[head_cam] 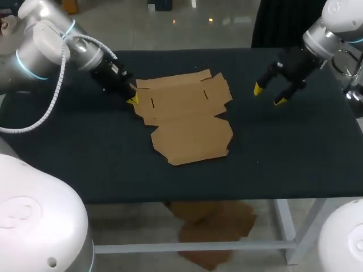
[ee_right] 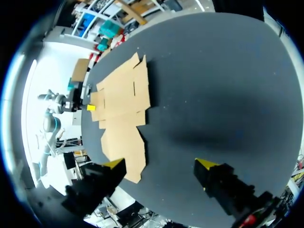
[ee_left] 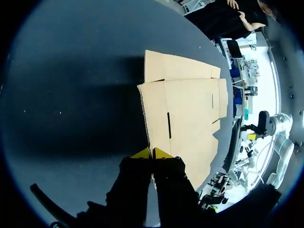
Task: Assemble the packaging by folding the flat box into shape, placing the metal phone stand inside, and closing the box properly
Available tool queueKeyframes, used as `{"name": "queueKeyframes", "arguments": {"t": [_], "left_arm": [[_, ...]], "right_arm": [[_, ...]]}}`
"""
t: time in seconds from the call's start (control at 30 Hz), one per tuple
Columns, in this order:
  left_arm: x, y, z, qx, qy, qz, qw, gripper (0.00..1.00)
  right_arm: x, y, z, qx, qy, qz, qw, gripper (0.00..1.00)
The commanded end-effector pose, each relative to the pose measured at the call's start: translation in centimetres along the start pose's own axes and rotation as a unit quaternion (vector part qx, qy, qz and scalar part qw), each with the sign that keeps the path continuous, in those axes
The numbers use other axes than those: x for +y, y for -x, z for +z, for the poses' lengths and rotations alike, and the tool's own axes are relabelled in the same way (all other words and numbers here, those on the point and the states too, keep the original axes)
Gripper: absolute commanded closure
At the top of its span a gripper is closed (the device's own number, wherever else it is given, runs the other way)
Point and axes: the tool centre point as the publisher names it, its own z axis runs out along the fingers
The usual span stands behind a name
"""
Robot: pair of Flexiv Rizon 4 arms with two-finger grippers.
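The flat brown cardboard box [head_cam: 187, 116] lies unfolded on the dark table, left of centre. At the box's left edge, my left gripper [head_cam: 133, 100] is shut on that edge. In the left wrist view the two yellow tips [ee_left: 152, 153] meet with the cardboard's edge [ee_left: 156, 118] pinched between them. To the right of the box, my right gripper [head_cam: 267, 95] hangs open above bare table, holding nothing. The right wrist view shows its fingers [ee_right: 161, 166] wide apart, with the box [ee_right: 123, 99] off to the left. No metal phone stand is in view.
The dark table [head_cam: 295, 153] has bare surface to the right of the box and along its front edge. Nothing else stands on it.
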Motion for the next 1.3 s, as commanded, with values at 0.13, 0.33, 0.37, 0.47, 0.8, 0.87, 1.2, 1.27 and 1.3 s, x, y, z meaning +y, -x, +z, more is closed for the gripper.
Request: {"name": "queueKeyframes", "arguments": {"t": [0.13,0.33,0.37,0.47,0.8,0.87,1.2,1.27,1.3], "left_arm": [[0.4,-1.4,-0.9,-0.042,0.066,0.062,0.995,1.0],[0.5,-1.8,-1.4,-0.062,0.092,0.111,0.988,1.0],[0.5,-1.9,-1.5,-0.065,0.097,0.117,0.986,1.0],[0.3,-2.1,-1.8,-0.073,0.12,0.149,0.979,1.0],[0.2,-3.1,-0.8,-0.113,0.183,0.241,0.946,1.0],[-0.1,-3.4,-0.4,-0.115,0.188,0.244,0.945,1.0],[-0.1,-2.6,-0.2,-0.092,0.104,0.193,0.971,0.0],[0.2,-2.2,-0.6,-0.082,0.069,0.182,0.977,0.0],[0.2,-2.0,-1.1,-0.076,0.051,0.175,0.98,0.0]], "right_arm": [[0.2,-0.3,-0.1,-0.003,-0.006,0.0,1.0,0.0],[0.1,-0.7,0.0,-0.006,-0.01,-0.001,1.0,0.0],[0.1,-0.7,0.0,-0.006,-0.01,-0.001,1.0,0.0],[0.0,-1.0,0.0,-0.007,-0.011,-0.002,1.0,0.0],[0.0,-1.3,0.4,-0.009,-0.015,-0.004,1.0,0.0],[0.1,-1.4,0.5,-0.009,-0.016,-0.004,1.0,0.0],[0.3,-1.0,0.9,-0.007,-0.022,0.0,1.0,0.0],[0.4,-0.9,0.9,-0.006,-0.023,0.001,1.0,0.0],[0.5,-0.9,1.0,-0.006,-0.024,0.001,1.0,0.0]]}}
